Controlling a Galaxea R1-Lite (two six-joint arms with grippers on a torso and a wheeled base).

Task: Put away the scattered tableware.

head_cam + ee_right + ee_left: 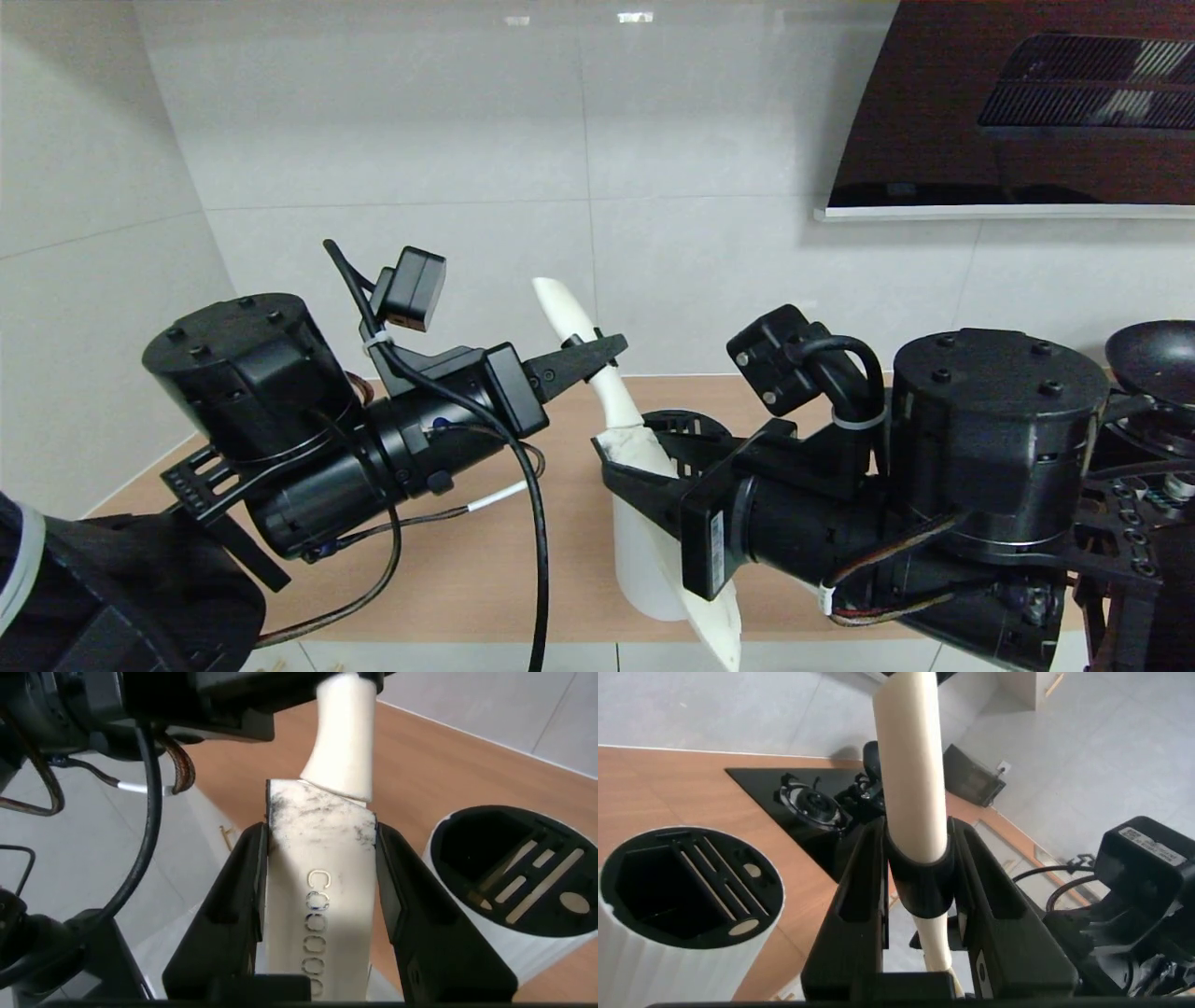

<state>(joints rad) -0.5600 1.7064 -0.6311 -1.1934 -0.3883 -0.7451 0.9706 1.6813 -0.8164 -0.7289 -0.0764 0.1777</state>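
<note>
A white knife point(611, 401) with a cream handle point(913, 784) and a scuffed white blade point(322, 905) hangs tilted in the air above the wooden counter point(485, 560). My left gripper point(586, 358) is shut on the handle, its fingers point(859, 887) pressed to both sides. My right gripper point(627, 464) is shut on the blade just below the handle, fingers point(238, 891) flanking it. Just behind the knife stands a white cylindrical holder point(644, 569) with a black slotted insert point(519, 873), also seen from the left wrist point(687, 891). The left gripper point(234, 700) shows near the handle's far end in the right wrist view.
A black stove point(817, 803) with a dark pan point(1153, 359) sits on the right of the counter, under a range hood point(1008, 112). White tiled walls close the back and left. Bare counter lies left of the holder.
</note>
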